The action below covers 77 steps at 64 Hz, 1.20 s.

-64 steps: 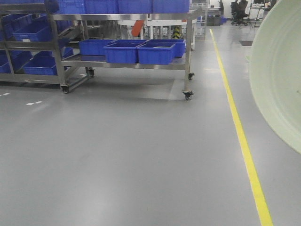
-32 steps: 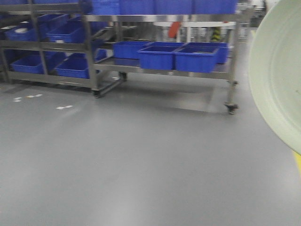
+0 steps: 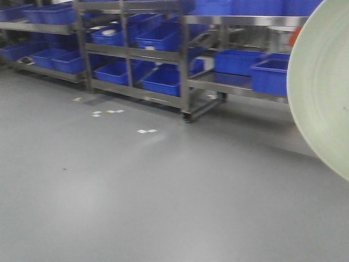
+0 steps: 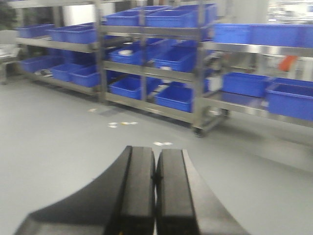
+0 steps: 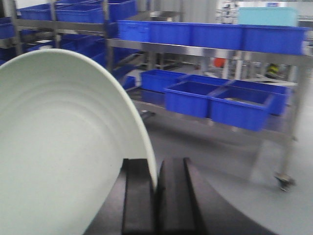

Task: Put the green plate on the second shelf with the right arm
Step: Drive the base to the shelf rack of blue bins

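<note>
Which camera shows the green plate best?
The right wrist view: the green plate fills its left half, with its rim pinched in the right gripper. The front view catches only a slice of it at its right edge. The left wrist view shows none of it.

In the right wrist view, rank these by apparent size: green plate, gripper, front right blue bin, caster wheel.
1. green plate, largest
2. right gripper, shut on the plate's rim
3. blue bin
4. caster wheel, smallest
The plate and gripper sit nearest the camera, so they look oversized.
</note>
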Each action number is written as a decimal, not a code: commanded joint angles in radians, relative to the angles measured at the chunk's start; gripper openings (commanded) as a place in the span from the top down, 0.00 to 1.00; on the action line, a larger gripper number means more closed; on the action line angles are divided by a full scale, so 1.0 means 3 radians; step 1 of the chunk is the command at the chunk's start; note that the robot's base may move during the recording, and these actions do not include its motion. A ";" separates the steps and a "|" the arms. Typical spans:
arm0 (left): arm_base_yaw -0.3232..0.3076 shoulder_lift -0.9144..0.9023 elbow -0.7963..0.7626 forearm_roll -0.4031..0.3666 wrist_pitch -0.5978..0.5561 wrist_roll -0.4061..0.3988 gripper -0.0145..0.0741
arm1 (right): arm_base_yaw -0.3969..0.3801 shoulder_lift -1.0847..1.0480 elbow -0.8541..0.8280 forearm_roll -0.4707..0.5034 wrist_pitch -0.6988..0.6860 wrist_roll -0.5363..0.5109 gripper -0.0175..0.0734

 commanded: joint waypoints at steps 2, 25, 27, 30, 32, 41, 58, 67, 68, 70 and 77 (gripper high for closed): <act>-0.0021 -0.0060 0.0140 -0.0019 -0.0279 -0.0005 0.69 | -0.0012 -0.0052 -0.0108 -0.0038 -0.0352 0.0028 0.75; -0.0021 -0.0060 0.0140 -0.0019 -0.0279 -0.0005 0.69 | -0.0012 -0.0052 -0.0108 -0.0038 -0.0352 0.0028 0.75; -0.0021 -0.0060 0.0140 -0.0019 -0.0279 -0.0005 0.69 | -0.0012 -0.0052 -0.0108 -0.0038 -0.0352 0.0028 0.75; -0.0021 -0.0060 0.0140 -0.0019 -0.0279 -0.0005 0.69 | -0.0012 -0.0052 -0.0108 -0.0038 -0.0352 0.0028 0.75; -0.0021 -0.0060 0.0140 -0.0019 -0.0279 -0.0005 0.69 | -0.0012 -0.0052 -0.0108 -0.0038 -0.0352 0.0028 0.75; -0.0021 -0.0060 0.0140 -0.0019 -0.0279 -0.0005 0.69 | -0.0012 -0.0052 -0.0108 -0.0038 -0.0352 0.0028 0.75; -0.0021 -0.0060 0.0140 -0.0019 -0.0279 -0.0005 0.69 | -0.0012 -0.0052 -0.0108 -0.0038 -0.0346 0.0028 0.75; -0.0021 -0.0060 0.0140 -0.0019 -0.0279 -0.0005 0.69 | -0.0012 -0.0052 -0.0108 -0.0038 -0.0342 0.0028 0.75; -0.0021 -0.0060 0.0140 -0.0019 -0.0279 -0.0005 0.69 | -0.0012 -0.0052 -0.0108 -0.0038 -0.0342 0.0028 0.75; -0.0021 -0.0060 0.0140 -0.0019 -0.0279 -0.0005 0.69 | -0.0012 -0.0052 -0.0108 -0.0038 -0.0342 0.0028 0.75; -0.0021 -0.0060 0.0140 -0.0019 -0.0279 -0.0005 0.69 | -0.0012 -0.0052 -0.0108 -0.0038 -0.0342 0.0028 0.75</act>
